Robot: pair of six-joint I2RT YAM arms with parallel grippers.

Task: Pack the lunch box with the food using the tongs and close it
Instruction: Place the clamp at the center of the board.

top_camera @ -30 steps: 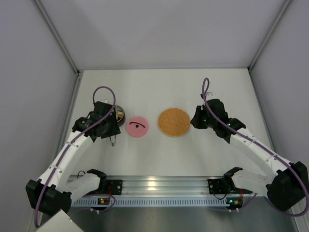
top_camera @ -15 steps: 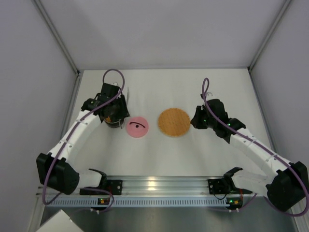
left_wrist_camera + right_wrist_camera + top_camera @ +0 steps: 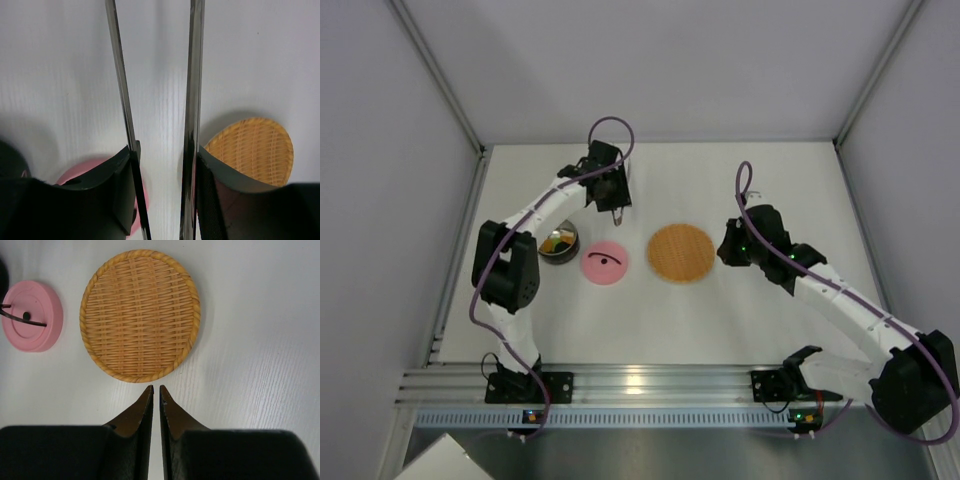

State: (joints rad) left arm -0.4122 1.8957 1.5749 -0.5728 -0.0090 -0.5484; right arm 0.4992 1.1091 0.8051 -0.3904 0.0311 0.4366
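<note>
In the left wrist view the tongs [image 3: 192, 75] run out of the picture at the top edge, so their tips are cut off, and the left claw [image 3: 165, 155] covers most of the pink lid [image 3: 70, 175]. Just left of the pink lid, the food [image 3: 558, 240] inside the lunch box [image 3: 561, 259] shows as separate pieces of different colours.
</note>
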